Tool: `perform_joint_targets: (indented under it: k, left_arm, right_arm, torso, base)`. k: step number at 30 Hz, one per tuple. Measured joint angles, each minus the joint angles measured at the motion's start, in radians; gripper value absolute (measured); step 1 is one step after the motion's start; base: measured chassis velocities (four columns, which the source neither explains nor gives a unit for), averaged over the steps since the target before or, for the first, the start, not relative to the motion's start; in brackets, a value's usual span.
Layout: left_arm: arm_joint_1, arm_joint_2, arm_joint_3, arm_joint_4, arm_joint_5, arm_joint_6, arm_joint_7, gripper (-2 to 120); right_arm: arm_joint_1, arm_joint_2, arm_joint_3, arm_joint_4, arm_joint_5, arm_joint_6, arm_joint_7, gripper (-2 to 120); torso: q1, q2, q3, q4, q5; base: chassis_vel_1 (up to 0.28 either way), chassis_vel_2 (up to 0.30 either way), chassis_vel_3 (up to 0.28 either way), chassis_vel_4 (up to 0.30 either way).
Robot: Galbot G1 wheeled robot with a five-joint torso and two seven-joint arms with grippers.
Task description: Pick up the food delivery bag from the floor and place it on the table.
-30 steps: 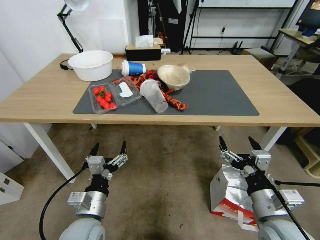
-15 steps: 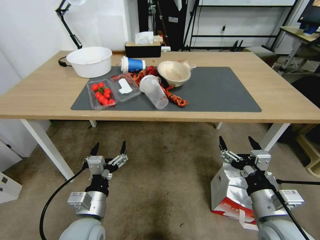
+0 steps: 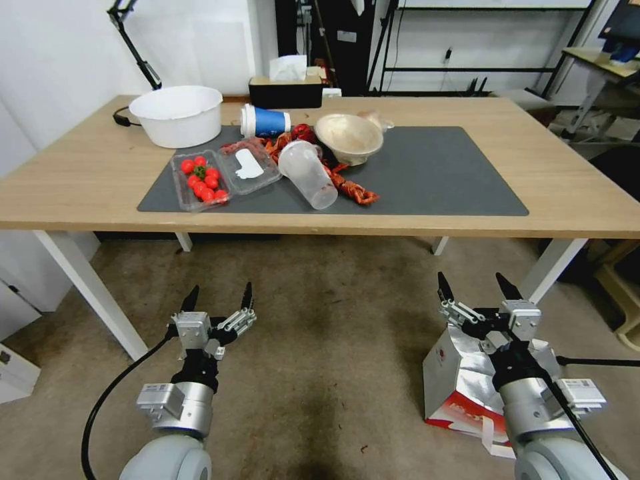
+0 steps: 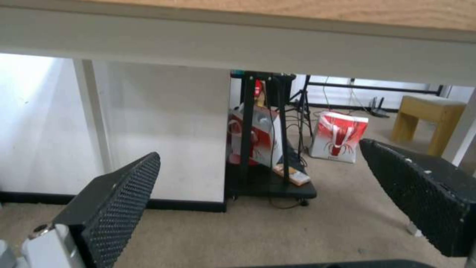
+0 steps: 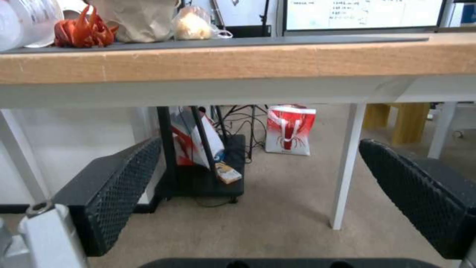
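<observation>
Food delivery bag (image 3: pixel 460 383) sits on the floor (image 3: pixel 320 320) in front of the table (image 3: pixel 80 180), near the table's right front leg, its silver lining showing and its red bottom panel toward the robot. Right gripper (image 3: pixel 475 292) hangs just above the bag, between it and the table edge, its 2 fingers spread wide and holding nothing. Left gripper (image 3: pixel 219 295) hovers over bare floor in front of the table's left half, well apart from the bag, its 2 fingers also spread and empty. On the table's dark mat (image 3: pixel 440 173) lie a tray of tomatoes (image 3: pixel 200 181), a tipped clear cup (image 3: pixel 308 175), a blue cup (image 3: pixel 265 122) and a beige bowl (image 3: pixel 349 136); a white tub (image 3: pixel 176 115) stands beside the mat.
</observation>
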Motion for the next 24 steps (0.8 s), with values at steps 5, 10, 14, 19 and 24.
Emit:
perform_joint_targets:
  k: [5,10,14,19,24]
  left_arm:
    - [-0.002,0.002,0.0,0.005,-0.001,0.0,0.0,100]
    - [-0.004,0.003,0.0,0.009,-0.002,-0.001,0.0,100]
    - [-0.006,0.004,0.0,0.011,-0.004,-0.001,0.0,100]
    - [-0.007,0.005,-0.001,0.013,-0.004,-0.001,0.0,100]
    - [-0.008,0.006,-0.001,0.015,-0.005,-0.001,0.0,100]
  right_arm:
    - [0.002,0.002,-0.002,-0.005,-0.002,0.002,-0.001,100]
    - [0.003,0.002,-0.003,-0.007,-0.003,0.003,-0.001,100]
    - [0.004,0.003,-0.003,-0.009,-0.003,0.005,-0.001,100]
    - [0.004,0.004,-0.003,-0.01,-0.004,0.006,-0.002,100]
    - [0.005,0.004,-0.003,-0.012,-0.005,0.006,-0.002,100]
  torso:
    - [-0.01,-0.027,-0.017,0.0,0.0]
    - [-0.019,-0.051,-0.032,0.0,0.0]
    - [-0.028,-0.076,-0.048,0.0,0.0]
    - [-0.036,-0.098,-0.062,0.0,0.0]
    - [-0.043,-0.117,-0.074,0.0,0.0]
  base:
    - [0.0,0.0,0.0,0.0]
    - [0.0,0.0,0.0,0.0]
    - [0.0,0.0,0.0,0.0]
    - [0.0,0.0,0.0,0.0]
    - [0.0,0.0,0.0,0.0]
